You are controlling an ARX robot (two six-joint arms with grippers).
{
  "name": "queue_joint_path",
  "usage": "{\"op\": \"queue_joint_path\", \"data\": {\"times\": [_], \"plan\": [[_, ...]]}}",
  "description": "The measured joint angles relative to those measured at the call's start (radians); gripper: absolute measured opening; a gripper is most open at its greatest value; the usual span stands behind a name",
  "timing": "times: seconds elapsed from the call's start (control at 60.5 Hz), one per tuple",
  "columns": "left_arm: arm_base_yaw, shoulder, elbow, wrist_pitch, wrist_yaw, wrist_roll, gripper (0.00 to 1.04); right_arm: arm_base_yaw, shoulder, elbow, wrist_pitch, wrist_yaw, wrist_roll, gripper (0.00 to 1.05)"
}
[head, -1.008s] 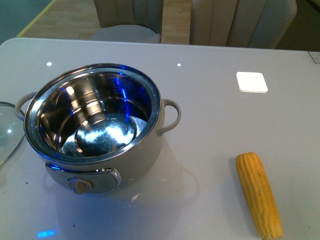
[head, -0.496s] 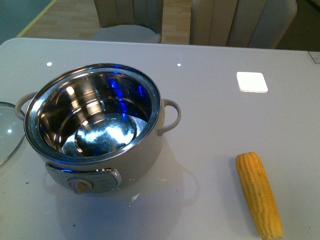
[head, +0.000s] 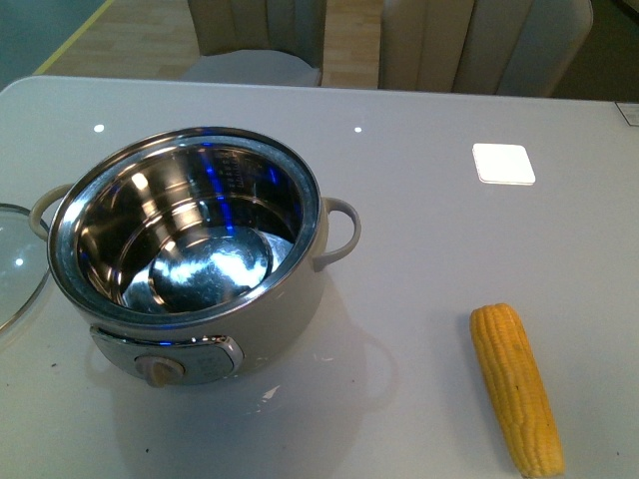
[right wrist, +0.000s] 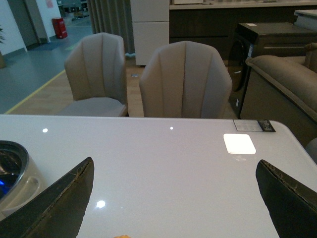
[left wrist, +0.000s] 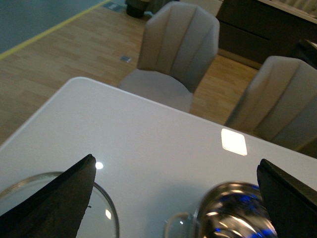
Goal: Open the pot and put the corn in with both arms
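Observation:
The cream-white pot [head: 205, 329] stands uncovered at the left of the white table, its steel bowl empty, control knob facing me. Its rim and one handle show in the left wrist view [left wrist: 233, 218], its side in the right wrist view [right wrist: 15, 173]. The corn [head: 516, 385] lies on the table at the front right; only a sliver of it shows in the right wrist view [right wrist: 120, 236]. My left gripper [left wrist: 178, 198] is open, above the table between lid and pot. My right gripper [right wrist: 176, 198] is open, high up on the near side of the corn. Neither arm shows in the front view.
The glass lid [head: 15, 264] lies flat on the table left of the pot, also in the left wrist view [left wrist: 101, 218]. A white square patch [head: 502, 163] lies at the table's far right. Two beige chairs [right wrist: 185, 79] stand behind the far table edge.
The blue reflections inside the pot's bowl have shifted and dimmed. The pot, lid and corn have not moved.

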Motion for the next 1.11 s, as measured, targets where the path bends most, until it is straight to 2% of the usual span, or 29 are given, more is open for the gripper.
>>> {"op": "queue_joint_path", "data": {"times": [0.017, 0.083, 0.165, 0.264, 0.512, 0.694, 0.76, 0.826, 0.909, 1.107], "plan": [[-0.006, -0.031, -0.009, -0.018, -0.010, 0.004, 0.97, 0.000, 0.000, 0.000, 0.000, 0.000, 0.000, 0.96], [-0.039, -0.127, -0.095, 0.117, -0.119, 0.088, 0.85, 0.000, 0.000, 0.000, 0.000, 0.000, 0.000, 0.96], [-0.080, -0.208, -0.164, 0.192, -0.182, 0.163, 0.71, 0.000, 0.000, 0.000, 0.000, 0.000, 0.000, 0.96], [-0.134, -0.281, -0.234, 0.182, -0.234, 0.204, 0.49, 0.000, 0.000, 0.000, 0.000, 0.000, 0.000, 0.96], [-0.217, -0.431, -0.316, 0.113, -0.317, 0.222, 0.04, 0.000, 0.000, 0.000, 0.000, 0.000, 0.000, 0.96], [-0.268, -0.544, -0.358, 0.042, -0.367, 0.225, 0.04, 0.000, 0.000, 0.000, 0.000, 0.000, 0.000, 0.96], [-0.330, -0.584, -0.369, 0.010, -0.450, 0.225, 0.04, 0.000, 0.000, 0.000, 0.000, 0.000, 0.000, 0.96], [-0.363, -0.632, -0.380, -0.024, -0.452, 0.227, 0.04, 0.000, 0.000, 0.000, 0.000, 0.000, 0.000, 0.96], [-0.364, -0.651, -0.412, 0.001, -0.460, 0.227, 0.04, 0.000, 0.000, 0.000, 0.000, 0.000, 0.000, 0.96], [-0.365, -0.752, -0.412, -0.093, -0.460, 0.228, 0.04, 0.000, 0.000, 0.000, 0.000, 0.000, 0.000, 0.96]]}}
